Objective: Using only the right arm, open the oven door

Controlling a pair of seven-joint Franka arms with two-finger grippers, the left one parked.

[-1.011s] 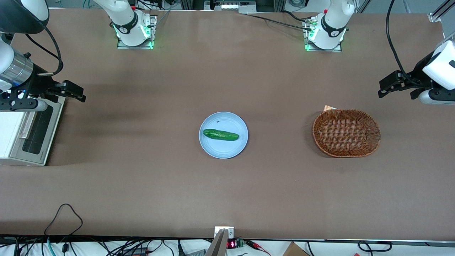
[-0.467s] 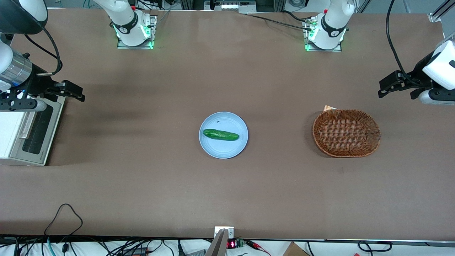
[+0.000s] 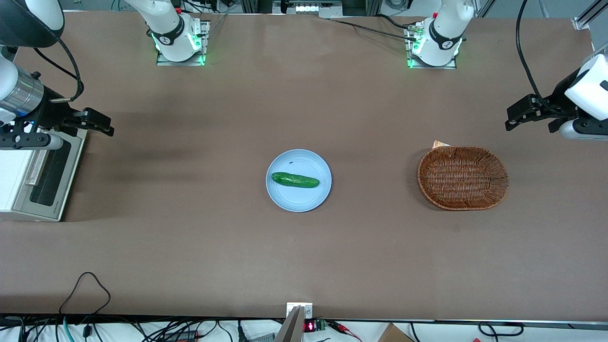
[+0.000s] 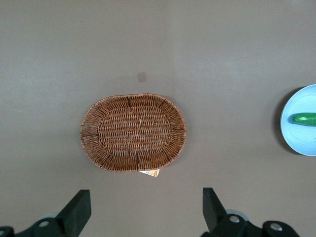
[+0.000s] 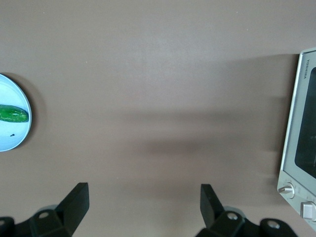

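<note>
right arm's hand point(image 3: 97, 122) hovers above the desk point(image 3: 304, 256), just off the oven's upper corner, fingers point(image 5: 74, 200) spread wide apart and grasping nothing; it touches neither door nor handle. right arm point(image 3: 21, 90) reaches in from the working arm's end of the desk, silver wrist ring visible, upper links cut off by the frame edge.

oven point(image 3: 12, 185) sits at the working arm's end of the desk, cream body partly cropped. oven door point(image 3: 47, 173) is shut: grey frame around dark glass, bar handle along one long edge. interior not visible through the glass. in the right wrist view only a strip of door and two knobs point(image 5: 286, 189) show.

mid-desk: light blue plate point(image 3: 298, 199) holding one green cucumber point(image 3: 295, 180). toward the parked arm's end: oval wicker basket point(image 3: 462, 177), nothing seen inside; a small tan scrap point(image 3: 440, 143) pokes out from under its rim, identity unclear.
</note>
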